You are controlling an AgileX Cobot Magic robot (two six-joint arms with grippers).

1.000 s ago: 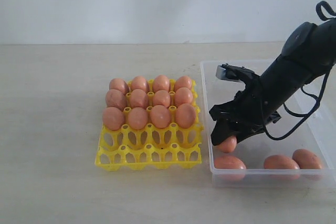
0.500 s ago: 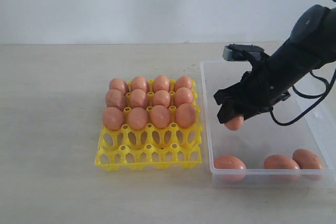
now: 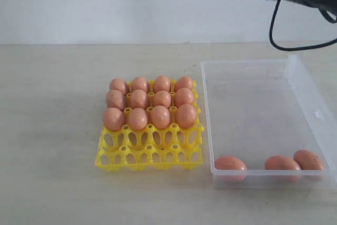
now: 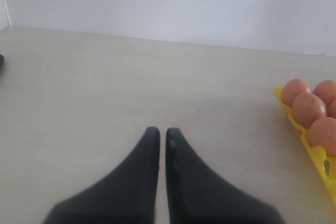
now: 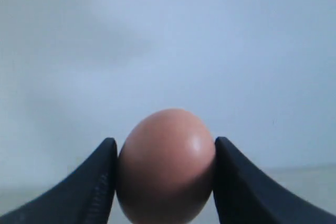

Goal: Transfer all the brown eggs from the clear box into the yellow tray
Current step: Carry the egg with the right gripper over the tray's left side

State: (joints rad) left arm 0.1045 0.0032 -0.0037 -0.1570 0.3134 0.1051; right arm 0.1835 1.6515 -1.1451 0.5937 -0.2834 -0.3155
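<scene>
Right tool (image 5: 165, 141) of mine pinches one smooth orange-brown egg (image 5: 165, 171) between its jaws, held high with only a pale wall behind it. My left tool (image 4: 159, 132) has its jaws pressed together over the pale beige table (image 3: 52, 156). On that table, the shallow transparent plastic box (image 3: 258, 114) holds three brown eggs (image 3: 281, 163) along its near side. Just beside it, the square yellow plastic egg tray (image 3: 150, 160) carries twelve eggs (image 3: 160, 116), three rows of four, at its rear.
</scene>
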